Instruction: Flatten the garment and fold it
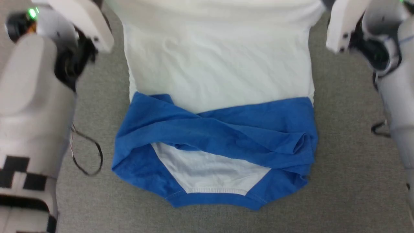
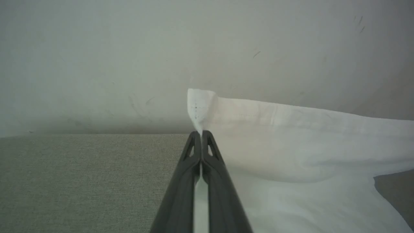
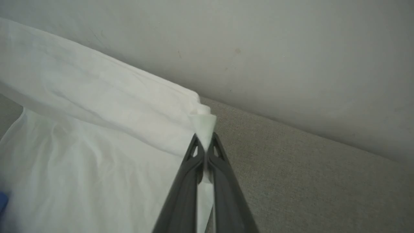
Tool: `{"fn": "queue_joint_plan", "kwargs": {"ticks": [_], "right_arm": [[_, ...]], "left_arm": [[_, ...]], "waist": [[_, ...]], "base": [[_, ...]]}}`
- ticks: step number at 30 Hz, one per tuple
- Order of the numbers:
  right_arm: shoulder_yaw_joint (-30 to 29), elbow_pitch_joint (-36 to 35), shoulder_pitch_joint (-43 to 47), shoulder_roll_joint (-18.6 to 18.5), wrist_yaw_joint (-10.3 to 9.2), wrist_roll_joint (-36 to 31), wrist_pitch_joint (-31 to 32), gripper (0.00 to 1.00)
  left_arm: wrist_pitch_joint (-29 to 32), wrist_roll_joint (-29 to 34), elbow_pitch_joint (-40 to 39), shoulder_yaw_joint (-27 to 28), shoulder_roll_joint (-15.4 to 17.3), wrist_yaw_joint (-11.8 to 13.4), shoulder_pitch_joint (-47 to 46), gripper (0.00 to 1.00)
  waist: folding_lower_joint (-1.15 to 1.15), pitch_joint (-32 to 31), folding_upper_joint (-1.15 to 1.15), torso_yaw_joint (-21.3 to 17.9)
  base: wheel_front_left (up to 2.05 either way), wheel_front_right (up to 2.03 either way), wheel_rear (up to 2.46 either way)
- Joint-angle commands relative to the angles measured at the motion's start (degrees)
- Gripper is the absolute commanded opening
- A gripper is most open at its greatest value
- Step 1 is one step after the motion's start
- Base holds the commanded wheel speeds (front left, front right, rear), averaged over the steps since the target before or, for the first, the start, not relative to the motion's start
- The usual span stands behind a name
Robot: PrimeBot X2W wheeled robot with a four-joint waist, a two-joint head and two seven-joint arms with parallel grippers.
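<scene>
The shirt (image 1: 220,71) has a white body, bright blue sleeves (image 1: 226,129) and a blue neck trim (image 1: 213,198). The surface (image 1: 349,181) under it is speckled grey. The left gripper (image 2: 201,133) and right gripper (image 3: 204,142) are dark grey; the left forearm (image 1: 29,106) is pale grey with black squares (image 1: 16,174)

Wall (image 2: 97,48) stands just beyond garment (image 1: 220,71)

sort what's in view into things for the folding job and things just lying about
For the job: garment, white body, blue sleeves; left gripper and right gripper, jaws shut on its white corners.
Lying about: dark cable loop; grey carpet; pale wall.
</scene>
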Motion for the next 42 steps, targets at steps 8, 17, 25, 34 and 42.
{"fn": "queue_joint_plan", "kwargs": {"ticks": [8,17,25,34,42], "right_arm": [[-1.3,-8.5,19.6,-2.5,-0.11,8.1,-1.0,0.0],[-8.6,-18.5,37.4,-0.5,-0.11,10.9,-0.3,0.0],[-17.1,-26.7,51.7,4.4,-0.11,9.9,1.8,0.0],[-20.2,-30.4,59.6,8.0,-0.11,7.5,5.5,0.0],[-18.4,-32.4,64.1,7.8,-0.11,8.2,10.6,0.0]], "left_arm": [[-0.4,-5.1,-9.7,1.4,0.7,0.9,18.5,0.0],[1.1,-8.7,-25.3,2.0,2.4,5.7,38.8,0.0],[0.6,-10.6,-32.4,2.7,2.7,9.6,51.0,0.0],[0.2,-12.3,-34.2,4.6,2.0,15.5,59.0,0.0],[3.3,-12.0,-34.2,3.6,3.0,18.7,61.9,0.0]], "waist": [[0.01,-17.1,0.0,0.2],[0.01,-19.8,0.0,0.7],[0.01,-20.0,0.0,1.2],[0.01,-19.3,0.0,0.4],[0.01,-18.8,0.0,0.8]], "base": [[0.0,0.0,0.0],[0.0,0.0,0.0],[0.0,0.0,0.0],[0.0,0.0,0.0],[0.0,0.0,0.0]]}}
